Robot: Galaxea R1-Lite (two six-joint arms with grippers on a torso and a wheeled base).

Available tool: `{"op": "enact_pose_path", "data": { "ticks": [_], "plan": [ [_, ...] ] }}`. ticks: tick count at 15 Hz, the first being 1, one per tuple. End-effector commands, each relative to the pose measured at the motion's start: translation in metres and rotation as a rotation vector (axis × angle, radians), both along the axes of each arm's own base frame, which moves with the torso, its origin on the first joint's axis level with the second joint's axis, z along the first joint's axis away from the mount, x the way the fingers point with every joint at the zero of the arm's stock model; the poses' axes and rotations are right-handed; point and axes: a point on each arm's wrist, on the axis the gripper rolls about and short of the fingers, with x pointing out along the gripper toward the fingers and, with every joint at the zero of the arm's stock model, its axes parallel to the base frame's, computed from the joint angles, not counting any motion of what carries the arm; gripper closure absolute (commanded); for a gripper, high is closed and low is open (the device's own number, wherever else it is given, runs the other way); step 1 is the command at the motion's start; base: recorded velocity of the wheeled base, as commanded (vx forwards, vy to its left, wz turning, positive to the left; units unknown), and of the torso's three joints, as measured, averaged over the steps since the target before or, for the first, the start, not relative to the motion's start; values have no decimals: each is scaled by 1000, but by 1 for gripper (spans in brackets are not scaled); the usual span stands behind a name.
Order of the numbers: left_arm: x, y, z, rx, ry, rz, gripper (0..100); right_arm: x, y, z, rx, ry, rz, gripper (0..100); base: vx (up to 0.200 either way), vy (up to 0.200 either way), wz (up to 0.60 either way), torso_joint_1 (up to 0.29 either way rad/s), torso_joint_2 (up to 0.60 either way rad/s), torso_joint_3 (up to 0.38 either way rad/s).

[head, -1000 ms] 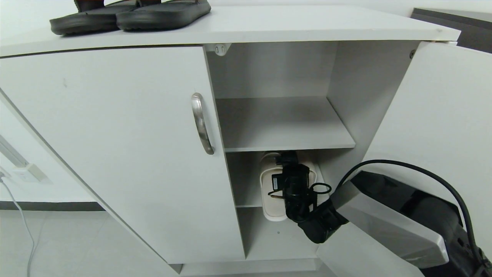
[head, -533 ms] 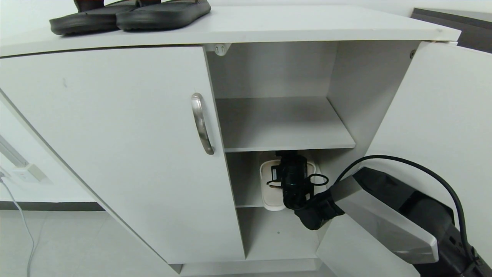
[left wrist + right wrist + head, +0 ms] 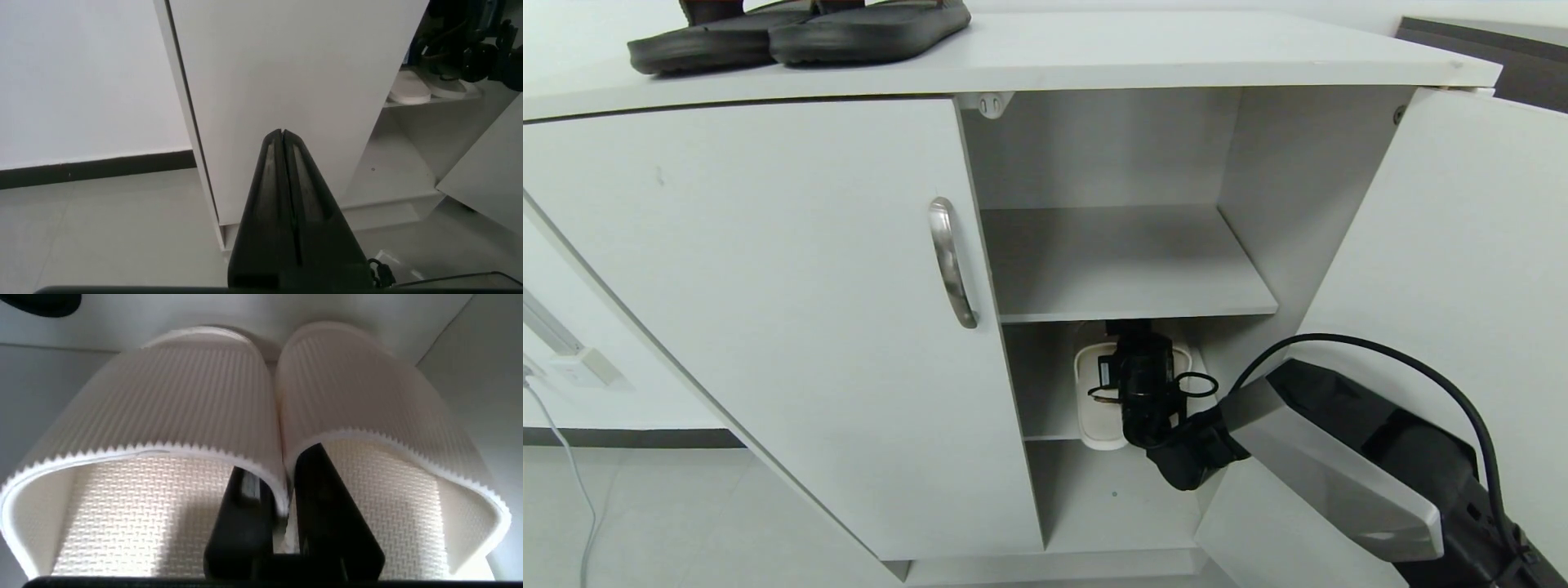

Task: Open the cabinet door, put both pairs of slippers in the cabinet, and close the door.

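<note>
White slippers (image 3: 204, 400), inner edges clamped by right gripper (image 3: 280, 463) in wrist view, left gripper (image 3: 282, 135) clenched

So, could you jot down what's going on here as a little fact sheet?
doors: right door open, left door shut
held: white slippers, pinched together by the right gripper
where: inside the cabinet, at its lower shelf
not yet stored: black slippers, on top of the cabinet
other arm: left gripper shut, empty, in front of the left door
</note>
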Motion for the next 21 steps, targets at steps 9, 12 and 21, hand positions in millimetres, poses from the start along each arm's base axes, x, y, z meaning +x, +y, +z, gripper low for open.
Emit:
{"op": "enact_pose_path", "data": {
  "ticks": [9,12,21],
  "plan": [
    [0,0,0,-2,2,-1,100,-34,-4,5,-43,44,35,0,0,0,0,0,0,0],
    [0,0,0,1,1,-1,100,-62,-10,14,-39,41,64,0,0,0,0,0,0,0],
    [0,0,0,-3,2,1,100,-150,-47,34,-31,44,149,0,0,0,0,0,0,0]
  ]
}}
